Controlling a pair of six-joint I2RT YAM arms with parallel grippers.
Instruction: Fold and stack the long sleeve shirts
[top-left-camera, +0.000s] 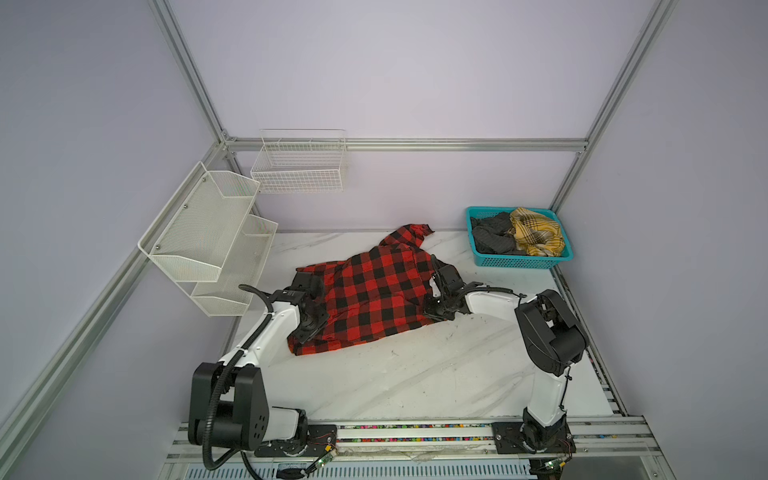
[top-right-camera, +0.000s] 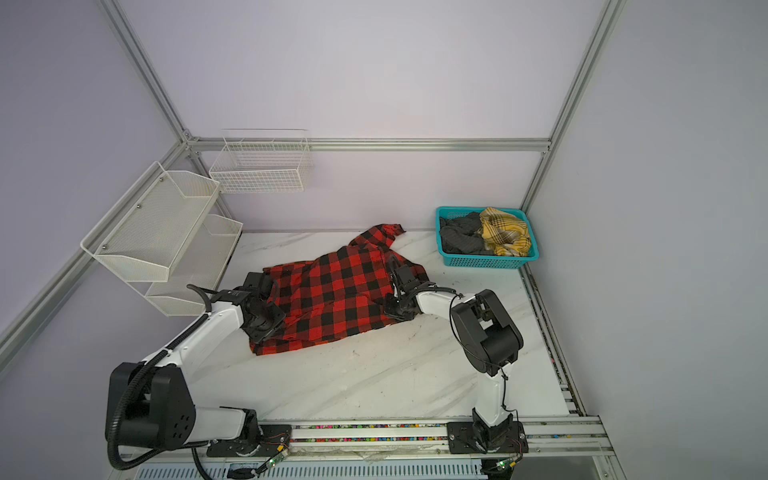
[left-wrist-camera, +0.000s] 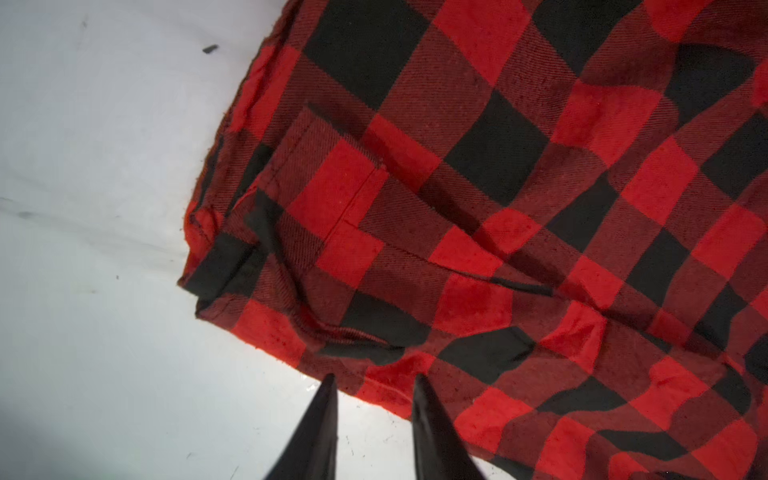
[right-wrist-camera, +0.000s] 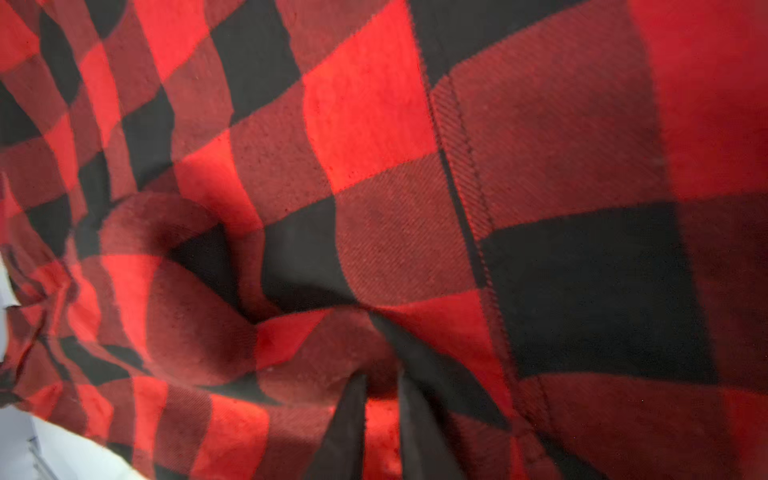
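Here, a red-and-black flannel shirt (top-left-camera: 370, 291) lies on the tabletop (top-left-camera: 415, 374), long axis running near-left to far-right, between both arms. Right fingers (right-wrist-camera: 345, 424) are opening at a puckered fold at its right side; left fingers (left-wrist-camera: 320, 415) sit slightly apart at the hem (grip unclear).

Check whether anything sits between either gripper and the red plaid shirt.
Nothing visible: the left gripper has its tips at the shirt edge, and the right gripper is down in its bunched cloth. The teal basket sits apart.
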